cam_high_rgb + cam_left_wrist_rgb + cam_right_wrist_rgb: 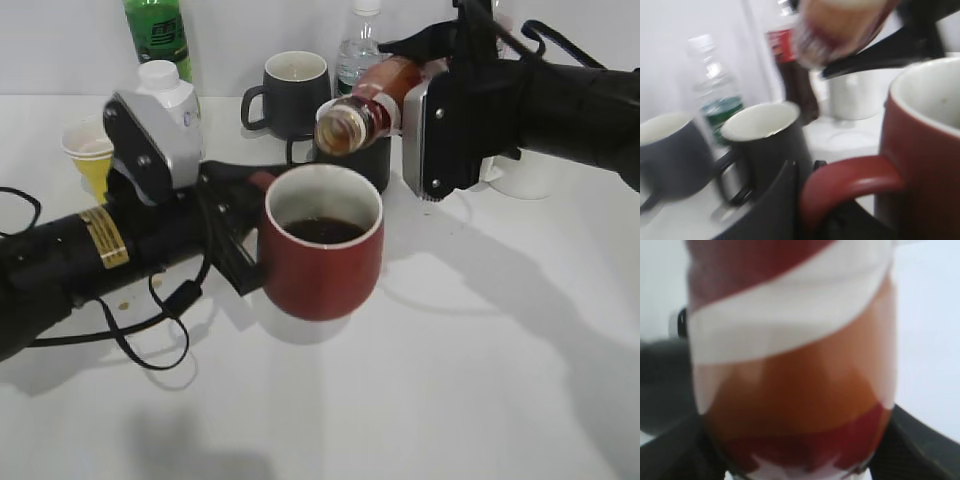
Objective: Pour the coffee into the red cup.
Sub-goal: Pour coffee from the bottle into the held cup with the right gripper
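White tabletop (470,360): a dark red mug (321,250) holding dark liquid is gripped at its handle by the left gripper (240,235). Above its far rim, the tilted Nescafe coffee bottle (370,100) is clamped by the right gripper (425,85).

The red cup (321,258) is dark red outside with a cream-white inside and holds dark brown liquid. The coffee bottle (372,101) is brown with a red-and-white swirl label. Behind stand two black mugs (290,90) with pale interiors, a yellow paper cup (88,152), and a green-labelled bottle (158,35).
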`<state>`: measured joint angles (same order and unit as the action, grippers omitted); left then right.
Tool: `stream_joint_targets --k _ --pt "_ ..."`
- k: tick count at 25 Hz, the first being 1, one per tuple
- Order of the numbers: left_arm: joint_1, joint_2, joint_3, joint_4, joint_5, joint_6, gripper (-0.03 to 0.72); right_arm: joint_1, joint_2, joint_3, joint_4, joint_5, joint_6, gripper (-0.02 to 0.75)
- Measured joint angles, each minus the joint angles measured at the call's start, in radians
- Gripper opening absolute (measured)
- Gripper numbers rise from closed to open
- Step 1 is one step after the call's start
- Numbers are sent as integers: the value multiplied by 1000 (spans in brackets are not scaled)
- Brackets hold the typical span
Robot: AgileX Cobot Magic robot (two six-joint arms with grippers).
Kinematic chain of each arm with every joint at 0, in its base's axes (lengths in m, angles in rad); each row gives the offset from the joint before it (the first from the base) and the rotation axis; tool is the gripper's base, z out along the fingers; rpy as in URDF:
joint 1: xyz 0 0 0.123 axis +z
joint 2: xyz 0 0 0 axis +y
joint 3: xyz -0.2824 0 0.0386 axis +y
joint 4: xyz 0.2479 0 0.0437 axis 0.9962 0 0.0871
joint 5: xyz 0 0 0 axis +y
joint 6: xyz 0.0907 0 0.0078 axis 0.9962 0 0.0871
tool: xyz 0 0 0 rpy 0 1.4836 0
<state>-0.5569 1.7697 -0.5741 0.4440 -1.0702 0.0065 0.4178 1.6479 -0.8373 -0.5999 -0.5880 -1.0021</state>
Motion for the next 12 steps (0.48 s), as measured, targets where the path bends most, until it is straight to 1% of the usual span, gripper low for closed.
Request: stream_joint_targets --k 4,6,8,10,12 --pt "1 -9 0 -25 -1 0 57 0 0 0 0 0 134 514" --pt "1 -11 6 -45 0 0 56 0 0 0 0 0 251 514" --pt "1 -16 21 -91 0 1 56 0 0 0 0 -1 385 514" --pt "1 -27 44 -168 0 11 56 0 0 0 1 -10 516 514" --pt "1 -43 66 -245 0 47 56 0 0 0 15 -34 642 514"
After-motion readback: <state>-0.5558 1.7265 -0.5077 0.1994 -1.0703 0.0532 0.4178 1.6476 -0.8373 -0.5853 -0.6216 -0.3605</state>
